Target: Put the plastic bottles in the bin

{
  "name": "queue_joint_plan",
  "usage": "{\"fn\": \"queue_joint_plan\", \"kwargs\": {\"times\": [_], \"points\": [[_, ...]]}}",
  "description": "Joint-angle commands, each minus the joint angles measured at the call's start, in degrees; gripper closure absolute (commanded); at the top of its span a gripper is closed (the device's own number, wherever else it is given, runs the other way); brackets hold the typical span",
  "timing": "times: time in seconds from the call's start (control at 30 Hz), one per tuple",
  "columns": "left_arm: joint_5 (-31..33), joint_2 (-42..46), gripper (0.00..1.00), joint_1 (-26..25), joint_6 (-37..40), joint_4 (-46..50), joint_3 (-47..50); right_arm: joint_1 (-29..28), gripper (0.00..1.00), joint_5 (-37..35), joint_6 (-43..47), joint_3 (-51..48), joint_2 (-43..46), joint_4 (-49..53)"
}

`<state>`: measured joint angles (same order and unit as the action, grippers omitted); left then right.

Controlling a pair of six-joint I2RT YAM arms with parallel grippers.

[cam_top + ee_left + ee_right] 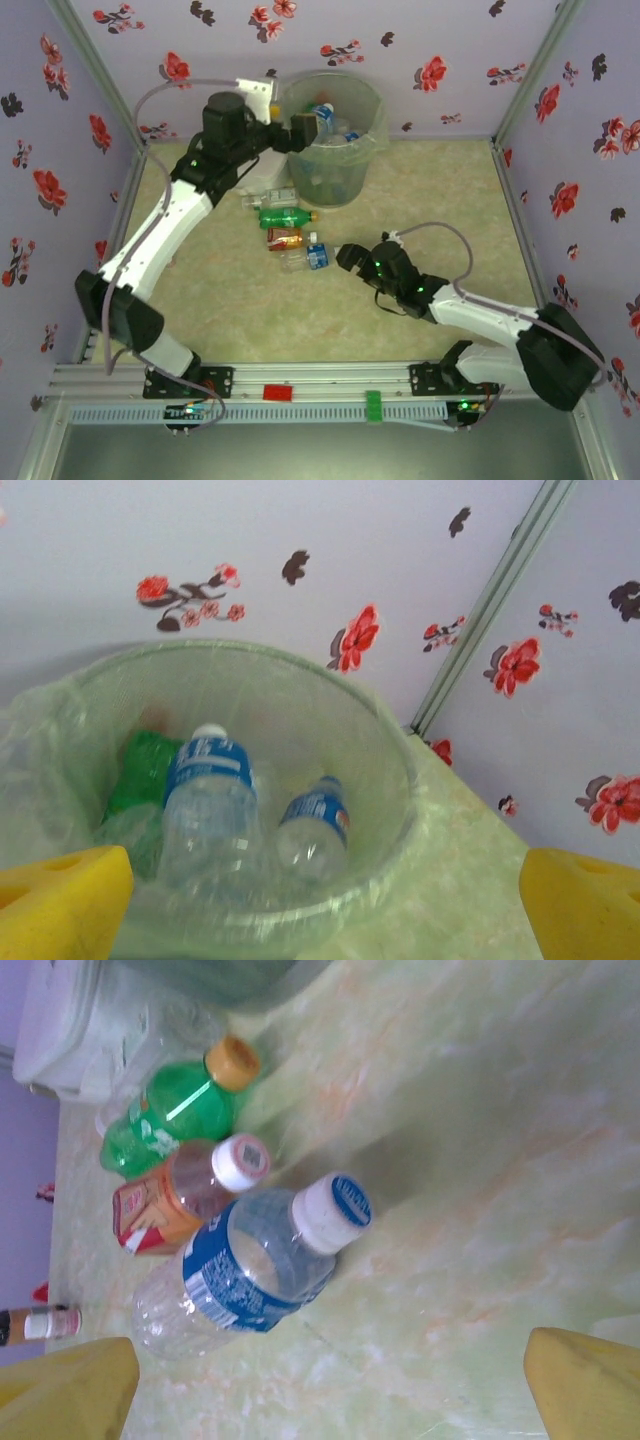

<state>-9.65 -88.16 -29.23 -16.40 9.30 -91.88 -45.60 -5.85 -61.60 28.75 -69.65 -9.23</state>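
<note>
The bin point(340, 150), a translucent green-grey bucket lined with a clear bag, stands at the back of the table. Inside it lie two clear blue-labelled plastic bottles point(208, 805) point(314, 827) and a green one point(140, 770). My left gripper point(325, 915) hangs open over the bin's near rim point(400, 780) with nothing between its yellow fingers point(60, 905). On the table lie a green bottle point(175, 1115), an orange-labelled bottle point(170, 1200) and a clear blue-labelled bottle point(250, 1270). My right gripper point(330, 1390) stands open just short of the blue-labelled bottle's cap, not touching it.
A flat white lidded container point(60, 1030) sits beyond the green bottle, under the left arm. A small brown bottle point(40, 1322) stands by the left wall. Floral walls close in the table on three sides. Bare table lies right of the right gripper point(345, 258).
</note>
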Motion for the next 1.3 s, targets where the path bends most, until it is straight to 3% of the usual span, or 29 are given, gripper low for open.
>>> {"fn": "queue_joint_plan", "kwargs": {"times": [0.0, 0.27, 0.6, 0.8, 1.27], "points": [[3.87, 4.86, 0.00, 0.30, -1.04, -5.82, 9.29, -2.97, 0.00, -0.64, -4.89, 3.94, -5.34, -5.69], [14.94, 18.43, 0.00, 2.05, -5.11, -10.17, 34.12, -9.77, 0.00, -6.91, -17.29, 10.55, -15.72, -5.25], [19.36, 31.91, 0.00, 5.21, -9.67, -10.18, 52.14, -11.09, 0.08, -11.12, -24.45, 20.97, -24.50, 4.00], [19.35, 34.98, 0.00, 6.55, -11.17, -9.66, 58.01, -11.04, 0.17, -12.96, -28.22, 23.11, -26.48, 8.48], [19.40, 35.57, 0.00, 8.18, -7.93, -7.68, 59.17, -9.32, 0.20, -17.69, -20.43, 32.27, -36.38, 12.69]]}}
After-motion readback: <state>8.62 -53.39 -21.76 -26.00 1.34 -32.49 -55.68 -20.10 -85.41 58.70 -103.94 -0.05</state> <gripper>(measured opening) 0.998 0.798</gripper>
